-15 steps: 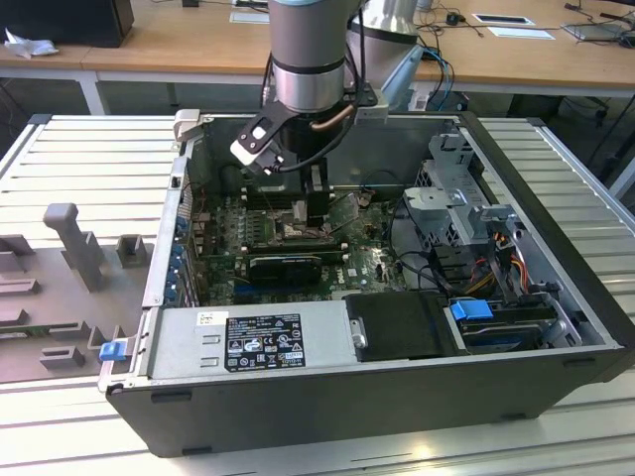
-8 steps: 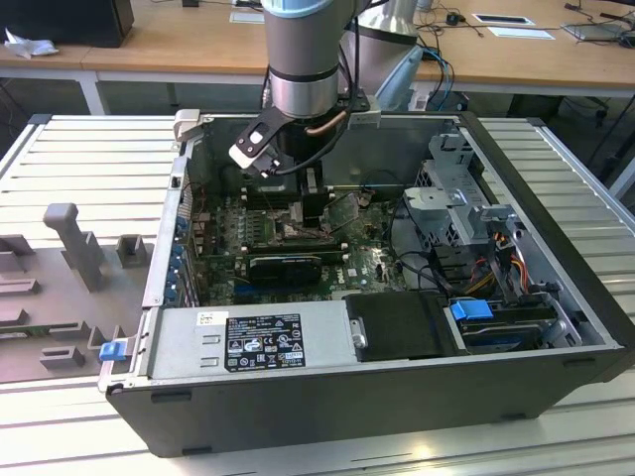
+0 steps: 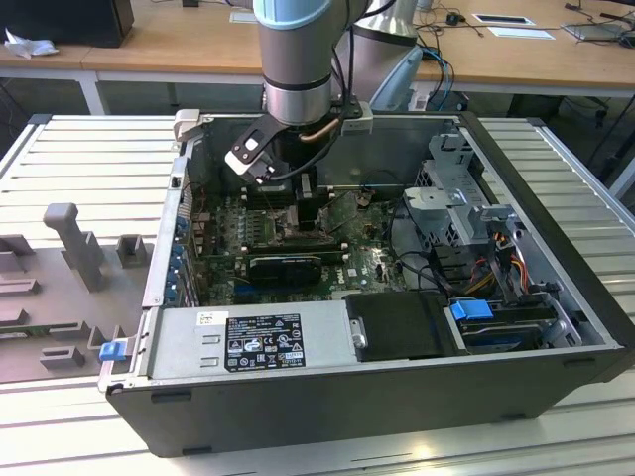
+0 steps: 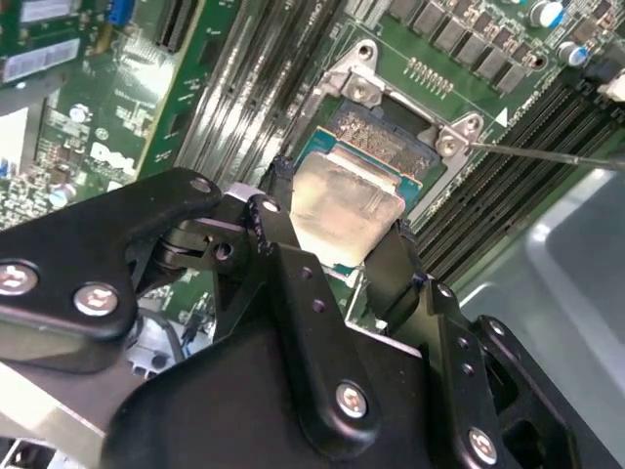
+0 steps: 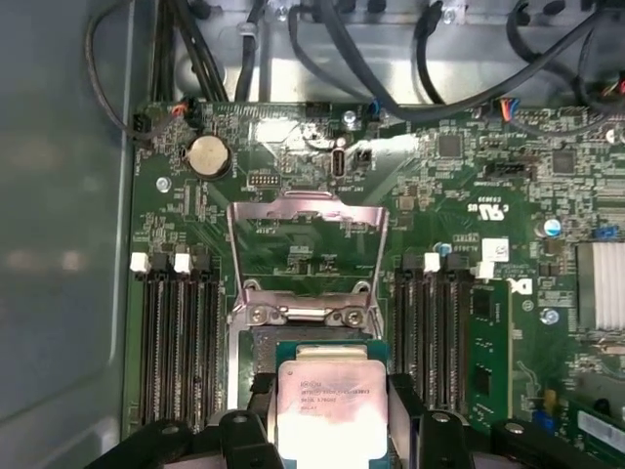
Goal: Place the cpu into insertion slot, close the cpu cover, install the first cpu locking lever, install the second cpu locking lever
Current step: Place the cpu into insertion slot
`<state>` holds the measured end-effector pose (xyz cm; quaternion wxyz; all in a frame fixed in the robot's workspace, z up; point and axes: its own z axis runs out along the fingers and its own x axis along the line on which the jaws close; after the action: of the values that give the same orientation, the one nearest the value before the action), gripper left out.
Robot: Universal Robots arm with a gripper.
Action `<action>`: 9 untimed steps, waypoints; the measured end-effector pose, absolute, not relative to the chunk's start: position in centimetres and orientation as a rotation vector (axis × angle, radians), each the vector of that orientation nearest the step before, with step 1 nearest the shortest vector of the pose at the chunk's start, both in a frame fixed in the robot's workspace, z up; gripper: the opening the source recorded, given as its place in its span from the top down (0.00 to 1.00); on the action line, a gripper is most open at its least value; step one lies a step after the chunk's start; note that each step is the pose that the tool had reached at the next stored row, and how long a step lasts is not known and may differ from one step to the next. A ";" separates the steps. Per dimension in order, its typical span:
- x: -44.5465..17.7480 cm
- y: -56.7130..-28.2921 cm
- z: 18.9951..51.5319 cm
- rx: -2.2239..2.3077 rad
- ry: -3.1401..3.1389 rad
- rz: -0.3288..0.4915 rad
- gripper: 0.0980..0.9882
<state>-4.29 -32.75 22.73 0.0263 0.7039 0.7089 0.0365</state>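
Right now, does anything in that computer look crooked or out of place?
Nothing looks damaged. The cpu is clamped between the fingers over the slot, whose contact field shows past the chip's edge, so it seems not seated yet. The cover stands swung open.

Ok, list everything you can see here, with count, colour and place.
computer case: one, dark, open, on the slatted table.
insertion slot: one, dark-framed, on the green motherboard.
cpu: one, silver-grey, clamped at the slot.
cpu cover: one, silvery, swung open beside the slot.
memory slots: two banks, black, flanking the slot.
coin battery: one, silver, on the motherboard.
expansion card: one, black, inside the case.
power supply: one, grey, along the case's near wall in the exterior view.
arm: one, pale grey, reaching into the case.
gripper: one, black, shut on the cpu.
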 end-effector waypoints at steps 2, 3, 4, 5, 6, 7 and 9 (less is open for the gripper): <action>-4.4 -32.4 22.6 2.175 2.191 0.113 0.50; -4.4 -32.3 22.5 2.175 2.191 0.113 0.50; -4.4 -32.1 22.3 2.175 2.191 0.113 0.50; -4.5 -32.1 22.1 2.175 2.191 0.113 0.50; -4.5 -32.1 21.9 2.175 2.191 0.113 0.50; -4.5 -32.1 21.7 2.174 2.191 0.112 0.50; -4.5 -32.1 21.4 2.174 2.190 0.112 0.50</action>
<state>-4.48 -32.06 21.36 0.0267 0.7038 0.7090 0.0362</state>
